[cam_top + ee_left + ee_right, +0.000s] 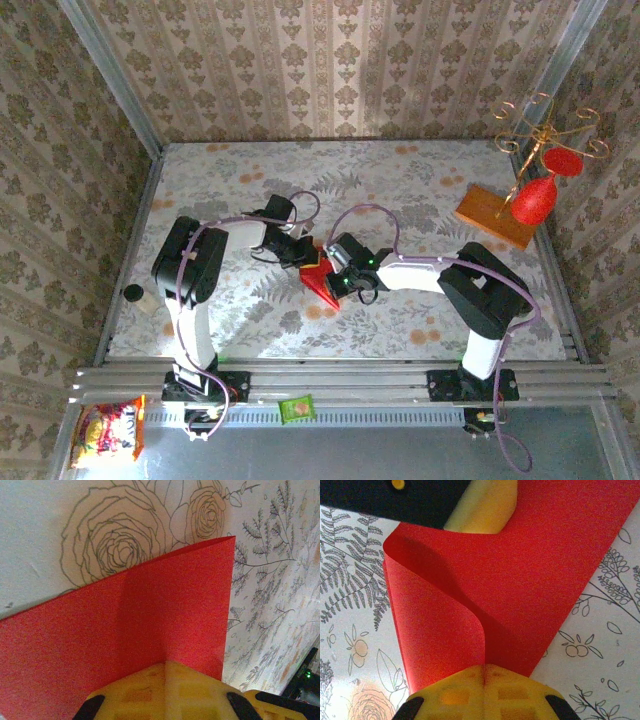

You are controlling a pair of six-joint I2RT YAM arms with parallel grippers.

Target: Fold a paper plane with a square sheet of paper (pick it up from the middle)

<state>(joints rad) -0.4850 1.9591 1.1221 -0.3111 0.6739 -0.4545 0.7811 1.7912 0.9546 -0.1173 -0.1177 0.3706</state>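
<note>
The square sheet of paper (322, 281) is bright red and partly folded, held just above the floral table between both arms. In the left wrist view the paper (150, 615) shows a straight crease running into the closed yellow fingertips of my left gripper (166, 664). From the right wrist the paper (530, 580) curls over in a loose flap, and its edge runs into the seam of my right gripper (484, 667), which is shut on it. From above, the left gripper (305, 255) and right gripper (336, 272) meet at the sheet. A left fingertip (482, 507) presses on the sheet's far end.
An orange-brown wooden board (490, 214) lies at the back right with a red goblet ornament (535, 200) on a gold wire stand (548, 132). A small black object (133, 293) sits at the left edge. Two snack packets (105, 432) (296, 408) lie by the front rail.
</note>
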